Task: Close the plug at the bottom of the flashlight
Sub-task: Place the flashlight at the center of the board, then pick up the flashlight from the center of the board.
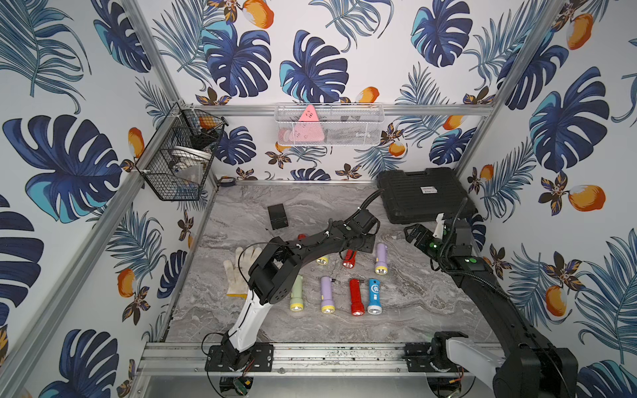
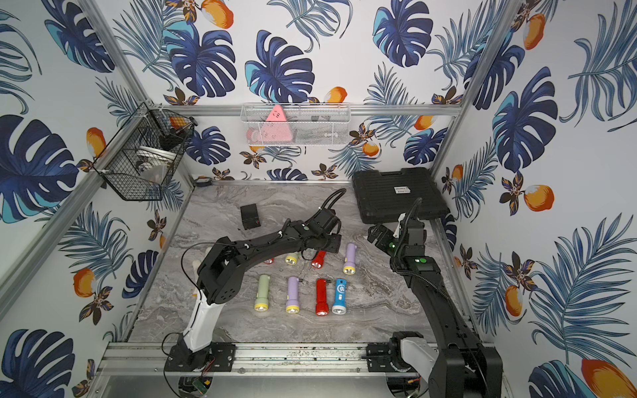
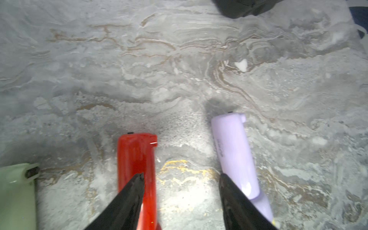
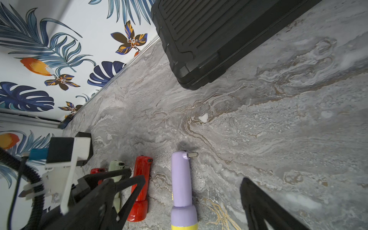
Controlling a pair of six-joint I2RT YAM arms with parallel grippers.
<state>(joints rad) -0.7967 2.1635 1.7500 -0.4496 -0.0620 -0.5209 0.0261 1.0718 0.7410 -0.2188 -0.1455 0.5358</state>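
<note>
In the back row a red flashlight (image 1: 349, 258) (image 2: 319, 259) (image 3: 137, 159) lies beside a lilac flashlight (image 1: 380, 258) (image 2: 350, 258) (image 4: 181, 179). The lilac one's plug (image 4: 192, 155) sticks out sideways at its bottom end. The red one's bottom end shows a small stub sticking out sideways. My left gripper (image 3: 181, 175) (image 1: 356, 246) hovers over that row, open, with bare table between its fingers and one fingertip (image 3: 139, 179) overlapping the red body. My right gripper (image 4: 193, 178) (image 1: 412, 233) is open above the lilac flashlight, holding nothing.
A front row holds green (image 1: 296, 293), lilac (image 1: 326, 294), red (image 1: 356, 297) and blue (image 1: 374, 295) flashlights. A black case (image 1: 422, 194) sits at the back right, a small black box (image 1: 277, 216) behind the left arm and a white glove (image 1: 236, 272) at the left.
</note>
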